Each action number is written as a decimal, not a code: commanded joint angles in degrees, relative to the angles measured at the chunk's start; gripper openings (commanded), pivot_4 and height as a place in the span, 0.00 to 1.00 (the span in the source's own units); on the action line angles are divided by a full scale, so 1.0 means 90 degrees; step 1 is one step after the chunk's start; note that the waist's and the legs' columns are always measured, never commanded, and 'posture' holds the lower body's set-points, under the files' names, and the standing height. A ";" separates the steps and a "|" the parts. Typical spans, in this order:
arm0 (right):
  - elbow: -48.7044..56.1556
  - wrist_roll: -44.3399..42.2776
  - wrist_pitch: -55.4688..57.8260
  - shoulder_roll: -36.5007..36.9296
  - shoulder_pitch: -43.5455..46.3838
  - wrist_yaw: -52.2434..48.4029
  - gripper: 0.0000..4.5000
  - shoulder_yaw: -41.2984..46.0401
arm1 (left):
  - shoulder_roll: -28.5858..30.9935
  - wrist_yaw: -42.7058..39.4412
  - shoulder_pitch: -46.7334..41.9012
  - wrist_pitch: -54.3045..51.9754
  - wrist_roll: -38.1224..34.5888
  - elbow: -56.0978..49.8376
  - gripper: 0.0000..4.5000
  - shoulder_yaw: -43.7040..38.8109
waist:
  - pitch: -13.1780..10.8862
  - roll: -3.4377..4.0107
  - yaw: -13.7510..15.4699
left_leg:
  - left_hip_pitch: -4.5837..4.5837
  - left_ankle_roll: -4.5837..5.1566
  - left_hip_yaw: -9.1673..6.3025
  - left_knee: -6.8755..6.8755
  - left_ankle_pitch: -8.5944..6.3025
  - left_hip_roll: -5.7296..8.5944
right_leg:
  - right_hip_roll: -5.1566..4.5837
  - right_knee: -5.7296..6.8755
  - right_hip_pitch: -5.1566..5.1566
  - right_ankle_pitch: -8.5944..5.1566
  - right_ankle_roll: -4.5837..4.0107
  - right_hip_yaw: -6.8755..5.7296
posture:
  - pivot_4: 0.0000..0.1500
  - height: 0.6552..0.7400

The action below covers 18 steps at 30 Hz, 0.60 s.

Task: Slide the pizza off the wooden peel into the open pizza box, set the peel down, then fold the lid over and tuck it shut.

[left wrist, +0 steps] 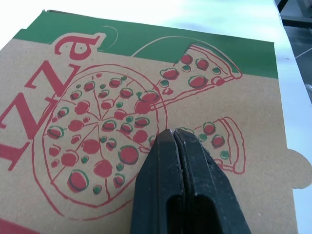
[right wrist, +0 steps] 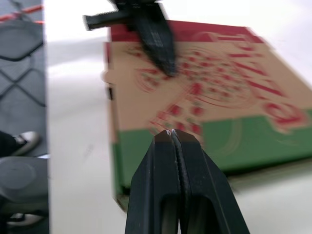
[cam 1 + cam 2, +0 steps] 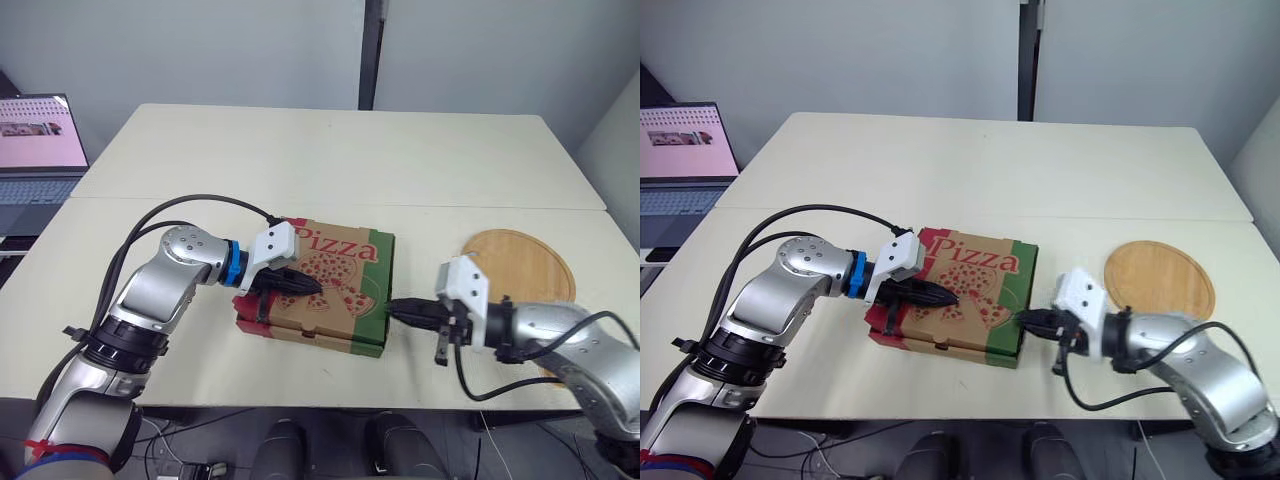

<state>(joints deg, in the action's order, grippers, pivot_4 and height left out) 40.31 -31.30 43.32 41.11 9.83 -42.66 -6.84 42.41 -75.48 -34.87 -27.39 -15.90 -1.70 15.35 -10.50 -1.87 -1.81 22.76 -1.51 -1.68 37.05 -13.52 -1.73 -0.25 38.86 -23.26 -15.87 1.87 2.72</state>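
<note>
Big pale table (image 3: 330,150), shut pizza box (image 3: 350,262) flat near its front edge, round wooden peel (image 3: 520,262) lying just right of the box, left gripper (image 3: 316,285) with 2 fingers pinched together, empty, tips on the box top, right gripper (image 3: 393,308) pinched together, empty, at the box's green right side.

"Pizza" in red script on pizza box (image 3: 965,288) lid; laptop (image 3: 40,135) screen txt unreadable.

Desk (image 3: 330,160): cream, seam running across it.
Wall (image 3: 200,50): pale grey, behind the desk, dark vertical strip (image 3: 373,55).
Laptop (image 3: 40,150): open, lit, left of the desk.
</note>
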 commanded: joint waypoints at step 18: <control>-0.0246 0.0860 -0.0474 0.0094 0.0263 -0.0279 0.01 -0.0821 | 0.2362 -0.0714 0.0091 0.1448 0.0570 0.1734 0.00 -0.1226 | -0.0001 0.0001 -0.0001 | 0.0001 0.0000 0.0003 -0.0004 0.0000 -0.0004 | -0.0001 -0.0001 -0.0008 -0.0005 -0.0009 -0.0003 | 1.00 0.91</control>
<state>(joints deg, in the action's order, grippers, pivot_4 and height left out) 37.28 -23.69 40.17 41.66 11.73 -44.57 -14.66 62.37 -80.86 -34.65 -17.70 -12.26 12.95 5.11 -10.51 -1.86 -1.81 22.77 -1.51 -1.64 37.01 -13.52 -1.76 -0.27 38.86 -23.34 -15.93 1.77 2.69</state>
